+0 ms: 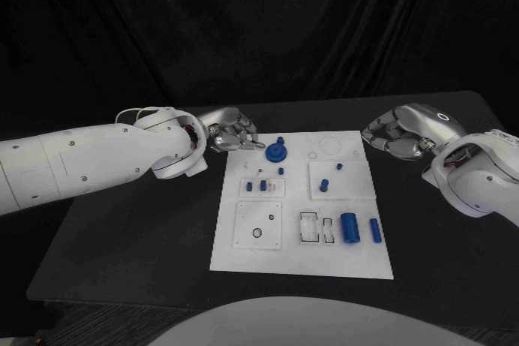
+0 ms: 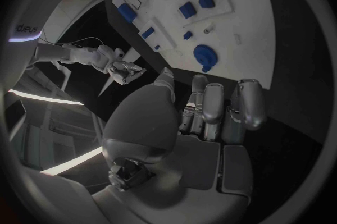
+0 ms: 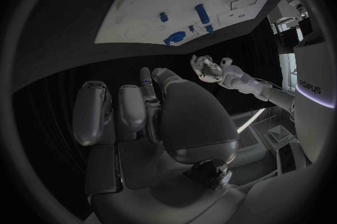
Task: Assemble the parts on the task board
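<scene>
The white task board (image 1: pixel 292 245) lies in the middle of the table. A blue round part (image 1: pixel 277 152) stands near its far left corner, also seen in the left wrist view (image 2: pixel 204 57). My left hand (image 1: pixel 232 132) hovers just off that corner, a short way from the round part, its fingers (image 2: pixel 210 103) loosely bent and holding nothing. Beyond the far right corner my right hand (image 1: pixel 398 136) is off the board, fingers (image 3: pixel 130 109) curled shut, with nothing in it. A large blue cylinder (image 1: pixel 349 226) and a slimmer one (image 1: pixel 375 230) lie at the near right.
Small blue pegs (image 1: pixel 325 185) and a pair of blue pieces (image 1: pixel 255 186) sit in the board's middle panels. A panel with a small ring (image 1: pixel 257 232) is at the near left. Black table (image 1: pixel 141 241) surrounds the board on all sides.
</scene>
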Robot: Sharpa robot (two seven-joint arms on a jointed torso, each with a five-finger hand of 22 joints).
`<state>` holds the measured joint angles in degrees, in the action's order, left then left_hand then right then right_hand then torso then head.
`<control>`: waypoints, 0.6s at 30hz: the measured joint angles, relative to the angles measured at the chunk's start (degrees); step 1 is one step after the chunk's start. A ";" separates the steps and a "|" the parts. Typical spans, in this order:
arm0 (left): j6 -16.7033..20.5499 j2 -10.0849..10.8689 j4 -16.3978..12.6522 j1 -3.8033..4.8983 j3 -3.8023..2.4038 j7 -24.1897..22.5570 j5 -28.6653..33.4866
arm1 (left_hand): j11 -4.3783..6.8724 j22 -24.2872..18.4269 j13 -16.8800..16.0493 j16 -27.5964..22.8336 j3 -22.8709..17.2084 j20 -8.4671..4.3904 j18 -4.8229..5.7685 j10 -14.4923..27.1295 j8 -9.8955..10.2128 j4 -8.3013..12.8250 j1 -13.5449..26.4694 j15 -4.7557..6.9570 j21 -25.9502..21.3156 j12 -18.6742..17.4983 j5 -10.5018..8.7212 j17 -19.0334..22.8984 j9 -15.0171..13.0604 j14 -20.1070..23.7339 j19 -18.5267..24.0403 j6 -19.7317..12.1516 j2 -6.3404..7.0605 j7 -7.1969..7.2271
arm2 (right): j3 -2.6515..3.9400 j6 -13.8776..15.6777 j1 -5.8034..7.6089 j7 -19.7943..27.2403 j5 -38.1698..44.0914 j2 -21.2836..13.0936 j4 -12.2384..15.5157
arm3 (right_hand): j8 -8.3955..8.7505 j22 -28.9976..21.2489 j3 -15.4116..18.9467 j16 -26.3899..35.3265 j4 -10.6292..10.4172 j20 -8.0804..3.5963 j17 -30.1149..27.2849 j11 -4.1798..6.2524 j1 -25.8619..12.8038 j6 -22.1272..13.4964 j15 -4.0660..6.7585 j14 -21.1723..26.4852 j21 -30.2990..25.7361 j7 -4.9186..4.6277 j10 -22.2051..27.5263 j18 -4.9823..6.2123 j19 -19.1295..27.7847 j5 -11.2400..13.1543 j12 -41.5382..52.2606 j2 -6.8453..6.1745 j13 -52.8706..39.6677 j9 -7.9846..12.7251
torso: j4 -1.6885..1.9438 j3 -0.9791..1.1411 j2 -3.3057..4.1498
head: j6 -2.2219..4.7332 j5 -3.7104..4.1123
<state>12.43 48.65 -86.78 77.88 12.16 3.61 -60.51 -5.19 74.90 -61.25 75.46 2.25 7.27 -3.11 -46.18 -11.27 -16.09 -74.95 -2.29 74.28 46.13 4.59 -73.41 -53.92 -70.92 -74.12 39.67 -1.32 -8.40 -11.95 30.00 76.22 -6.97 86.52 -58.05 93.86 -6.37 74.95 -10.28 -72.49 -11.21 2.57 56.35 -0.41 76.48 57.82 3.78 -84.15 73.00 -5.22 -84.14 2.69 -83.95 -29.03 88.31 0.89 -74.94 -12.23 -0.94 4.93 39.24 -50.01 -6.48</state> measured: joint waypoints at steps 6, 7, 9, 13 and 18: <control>3.64 -2.41 2.97 0.19 0.04 -10.06 -5.80 | 1.41 0.01 23.26 3.01 -3.45 -1.25 0.01 5.75 7.05 2.43 -8.90 2.53 7.53 -23.40 2.95 -0.98 16.73 -7.71 -7.93 1.44 0.92 3.51 | 0.01 0.51 0.00 0.23 0.00 -0.12 0.27 | 0.00 -0.01 0.00 0.00 0.00 0.00 0.00 0.00 0.00 0.00 0.00 0.00 0.00 0.00 0.00 0.00 0.00 0.00 0.00 0.00 0.00 0.00 | -0.01 0.00 0.00 | 0.00 0.34; 4.04 -2.85 3.50 0.19 0.04 -11.23 -7.03 | 2.43 0.02 26.18 1.66 -4.32 -1.76 0.00 6.86 7.43 3.01 -10.32 3.26 6.47 -25.72 2.95 0.93 19.04 -7.14 -7.15 1.57 1.11 4.70 | 0.01 0.56 0.00 0.28 0.00 -0.12 0.27 | 0.00 -0.01 0.00 0.00 0.00 0.00 0.00 0.00 0.00 0.00 0.00 0.00 0.00 0.00 0.00 0.00 0.00 0.00 0.00 0.00 0.00 0.00 | 0.00 0.00 0.00 | 0.00 0.42; 4.77 -3.88 4.62 0.10 0.04 -13.43 -10.18 | 3.65 0.05 30.51 -0.53 -5.65 -2.69 0.01 8.23 7.50 4.04 -12.14 4.18 4.47 -28.44 2.95 3.93 23.12 -6.23 -6.05 1.59 1.73 5.90 | 0.01 0.67 0.00 0.39 0.00 -0.09 0.27 | 0.00 -0.01 0.00 0.00 0.00 0.00 0.00 0.00 0.00 0.00 0.00 0.00 0.00 0.00 0.00 0.00 0.00 0.00 0.00 0.00 0.01 0.01 | -0.01 0.01 0.00 | 0.00 0.48; 5.36 -5.70 6.57 -0.65 0.02 -15.74 -16.87 | 4.29 0.04 34.87 -1.67 -7.28 -2.69 0.02 8.59 7.50 5.67 -13.37 4.78 2.76 -29.51 4.07 6.25 27.46 -5.62 -5.34 2.63 2.91 7.54 | 0.01 0.81 0.00 0.58 0.00 0.00 0.27 | 0.00 -0.01 0.00 0.00 0.00 0.00 0.00 0.00 0.00 0.00 0.00 0.00 0.00 0.00 0.00 0.00 0.00 0.00 0.00 0.00 0.01 -0.04 | -0.03 0.02 0.04 | 0.00 0.48; 5.30 -7.72 8.68 -1.61 0.06 -16.56 -24.33 | 5.30 0.04 37.26 -1.91 -7.98 -2.77 0.01 7.20 7.28 6.38 -13.57 5.06 2.16 -29.27 4.29 7.20 29.77 -5.35 -4.93 4.59 3.11 7.75 | 0.01 0.87 0.00 0.80 0.00 0.04 0.26 | 0.00 -0.01 0.00 -0.01 0.00 0.00 0.01 0.00 0.00 0.00 0.00 0.00 0.00 0.00 0.00 0.00 0.00 0.00 0.00 0.00 0.01 -0.04 | -0.12 -0.04 0.27 | 0.00 0.44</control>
<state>17.73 40.93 -78.11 76.27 12.22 -12.95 -84.84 0.11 74.94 -24.00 73.56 -5.73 4.49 -3.10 -38.98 -3.99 -9.71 -88.51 2.76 76.44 16.86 8.88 -66.21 -24.15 -76.27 -79.05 44.26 1.79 -0.65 -11.95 30.87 76.22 -6.17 86.52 -58.01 94.12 -6.37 74.93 -10.28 -72.51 -11.22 2.57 56.36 -0.41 76.47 57.82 3.78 -84.15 73.00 -5.22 -84.14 2.69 -83.94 -29.03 88.31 0.89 -74.93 -12.27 -1.06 4.89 39.51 -50.01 -6.04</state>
